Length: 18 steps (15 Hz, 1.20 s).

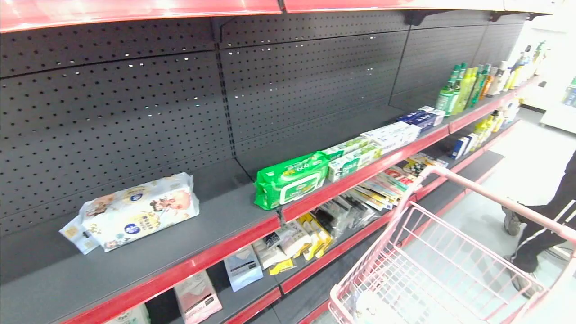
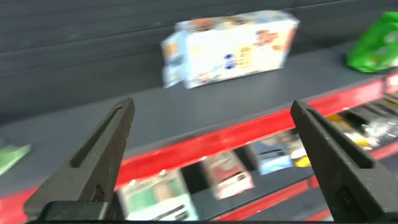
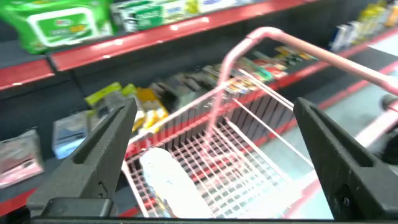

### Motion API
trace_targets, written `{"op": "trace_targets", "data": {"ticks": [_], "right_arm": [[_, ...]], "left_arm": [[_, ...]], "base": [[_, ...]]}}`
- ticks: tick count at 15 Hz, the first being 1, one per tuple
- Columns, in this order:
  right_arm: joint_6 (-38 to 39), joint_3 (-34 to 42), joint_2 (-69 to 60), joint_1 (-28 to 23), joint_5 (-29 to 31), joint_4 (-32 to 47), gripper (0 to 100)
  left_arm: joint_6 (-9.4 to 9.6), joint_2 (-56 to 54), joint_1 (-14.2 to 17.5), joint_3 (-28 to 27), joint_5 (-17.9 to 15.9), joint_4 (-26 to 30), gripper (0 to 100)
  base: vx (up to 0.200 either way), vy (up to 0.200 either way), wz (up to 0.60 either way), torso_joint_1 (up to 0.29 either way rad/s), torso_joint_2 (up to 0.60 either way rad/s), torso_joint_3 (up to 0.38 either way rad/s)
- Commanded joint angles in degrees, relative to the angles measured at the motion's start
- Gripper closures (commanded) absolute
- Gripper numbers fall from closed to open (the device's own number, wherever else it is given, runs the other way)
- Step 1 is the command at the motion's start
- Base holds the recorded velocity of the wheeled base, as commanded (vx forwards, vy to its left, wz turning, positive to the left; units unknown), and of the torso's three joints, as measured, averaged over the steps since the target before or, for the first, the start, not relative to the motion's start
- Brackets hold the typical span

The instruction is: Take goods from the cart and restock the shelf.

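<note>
A pink wire cart (image 1: 443,265) stands at the lower right in front of the shelf, and a white pack (image 3: 166,180) lies in its basket. On the grey shelf board (image 1: 148,252) lies a white printed tissue pack (image 1: 135,211), with a green wipes pack (image 1: 290,180) further right. My left gripper (image 2: 214,162) is open in front of the shelf, facing the white tissue pack (image 2: 230,46), with nothing between its fingers. My right gripper (image 3: 214,162) is open above the cart (image 3: 249,143), empty too.
Boxed goods (image 1: 373,144) and green bottles (image 1: 459,87) fill the shelf further right. The lower shelf holds packets and toothbrush packs (image 1: 315,229). A red shelf edge (image 1: 252,231) runs along the front. A person's legs (image 1: 544,225) stand behind the cart at the right.
</note>
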State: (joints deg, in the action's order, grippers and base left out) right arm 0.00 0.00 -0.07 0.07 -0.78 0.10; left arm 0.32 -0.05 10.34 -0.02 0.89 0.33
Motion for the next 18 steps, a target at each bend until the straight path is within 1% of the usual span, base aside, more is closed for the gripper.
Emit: {"op": "trace_targets", "data": {"ticks": [1, 5, 9, 11, 13, 16, 18], "right_arm": [[0.00, 0.00, 0.07, 0.01, -0.01, -0.01, 0], [0.18, 0.00, 0.07, 0.01, -0.01, -0.10, 0], [0.00, 0.00, 0.34, 0.10, -0.01, 0.08, 0], [-1.49, -0.09, 0.60, -0.42, 0.52, -0.01, 0], [-3.52, -0.18, 1.74, -0.42, -0.19, 0.08, 0], [-3.60, -0.09, 0.07, -0.16, -0.45, -0.19, 0], [-3.60, -0.18, 0.07, -0.07, -0.98, -0.10, 0]], "left_arm": [[-0.05, 0.05, 0.03, -0.06, -0.01, 0.02, 0], [0.03, 0.05, 0.03, -0.06, -0.01, 0.02, 0], [0.03, 0.05, 0.03, 0.02, -0.01, 0.02, 0], [0.03, 0.05, 0.03, -0.06, -0.10, 0.02, 0], [0.12, 0.05, 0.03, 0.02, -0.10, -0.07, 0], [0.12, 0.05, 0.03, 0.02, -0.10, -0.07, 0], [0.56, 0.05, 0.03, -0.06, -0.10, -0.07, 0]], "base": [[0.000, 0.000, -0.60, 0.002, 0.00, 0.002], [0.000, 0.000, -0.60, 0.005, 0.00, 0.006], [0.000, 0.000, 0.00, 0.000, 0.00, 0.000], [0.000, 0.000, 0.00, 0.000, 0.00, 0.000], [0.000, 0.000, 0.00, 0.000, 0.00, 0.000], [0.000, 0.000, 0.00, 0.000, 0.00, 0.000], [0.000, 0.000, 0.00, 0.000, 0.00, 0.000]]}}
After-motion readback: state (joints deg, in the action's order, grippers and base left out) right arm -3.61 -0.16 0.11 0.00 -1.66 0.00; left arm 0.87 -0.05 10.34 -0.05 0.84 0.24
